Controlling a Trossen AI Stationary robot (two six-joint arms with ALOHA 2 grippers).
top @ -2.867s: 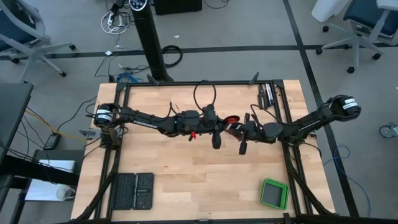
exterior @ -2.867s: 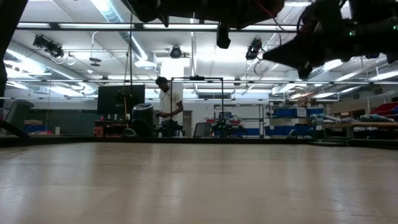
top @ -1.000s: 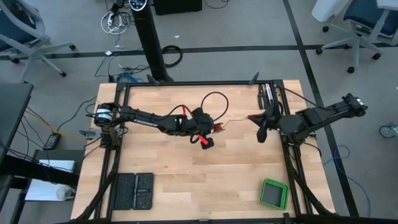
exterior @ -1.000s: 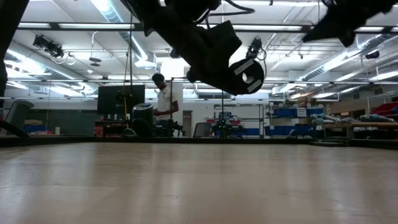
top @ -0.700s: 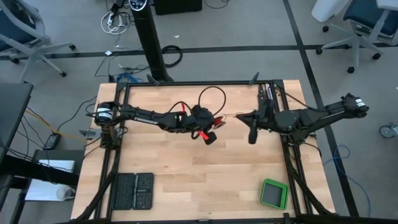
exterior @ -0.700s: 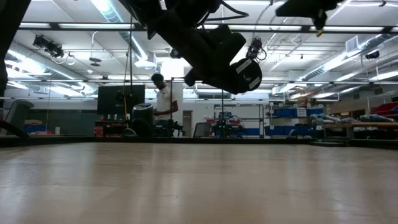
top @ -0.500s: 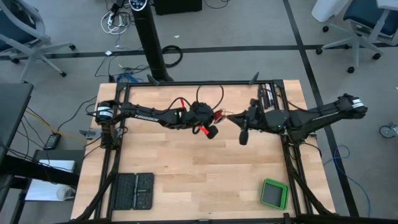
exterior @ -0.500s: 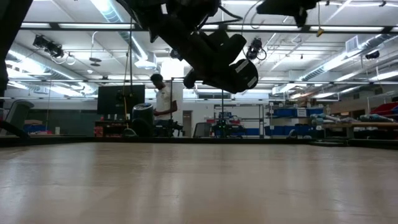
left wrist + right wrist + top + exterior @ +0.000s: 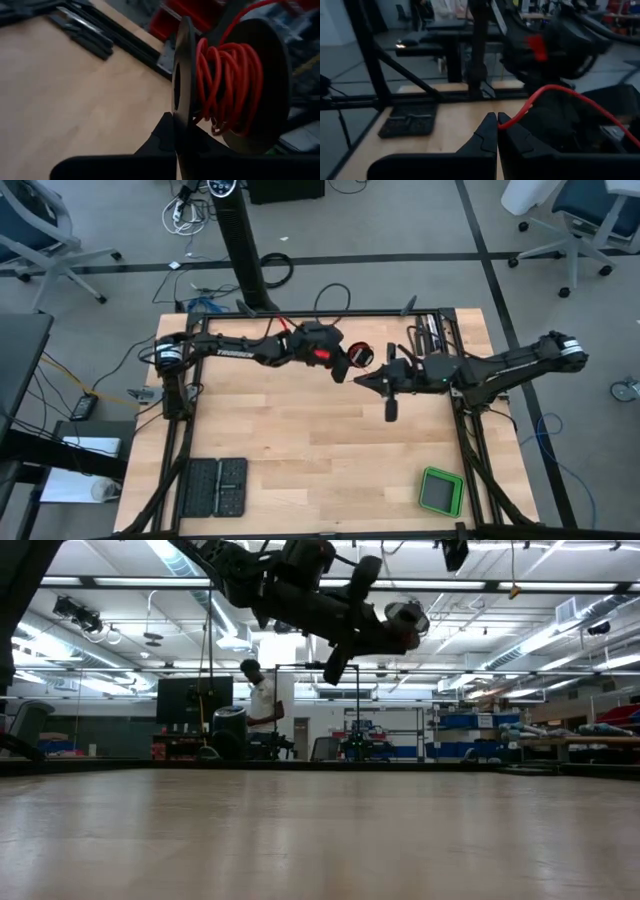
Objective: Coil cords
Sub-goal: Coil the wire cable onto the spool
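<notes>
A black spool [image 9: 235, 75] carries several turns of the thin red cord [image 9: 227, 82]. My left gripper [image 9: 349, 364] is shut on the spool [image 9: 361, 356], well above the far middle of the table. My right gripper [image 9: 358, 379] is shut on a free strand of the cord [image 9: 555, 90] just beside the spool, on its near side. In the low view the spool [image 9: 403, 615] hangs high above the tabletop. The cord's end piece does not show. My left gripper pinches the rim of the spool's one flange [image 9: 179, 117] between its two fingers, which come nearly level from the table's left. The spool is lifted clear of the table, its flanges on edge. My right gripper pinches the free strand of cord [image 9: 506, 124] between its fingertips, coming nearly level from the table's right. From the fingers the strand arches up and over toward the spool, clear of the table.
A green-framed box [image 9: 441, 491] sits at the near right corner and two black pads [image 9: 215, 487] at the near left. Black bars [image 9: 432, 335] lie by the far right frame. The wooden tabletop [image 9: 300, 440] below both grippers is bare. A person [image 9: 262, 705] stands beyond the table.
My left gripper has swung toward the table's far edge and dropped a little, rolling its wrist, so the spool has turned with it. My right gripper has risen, staying near the spool, still shut on the strand.
</notes>
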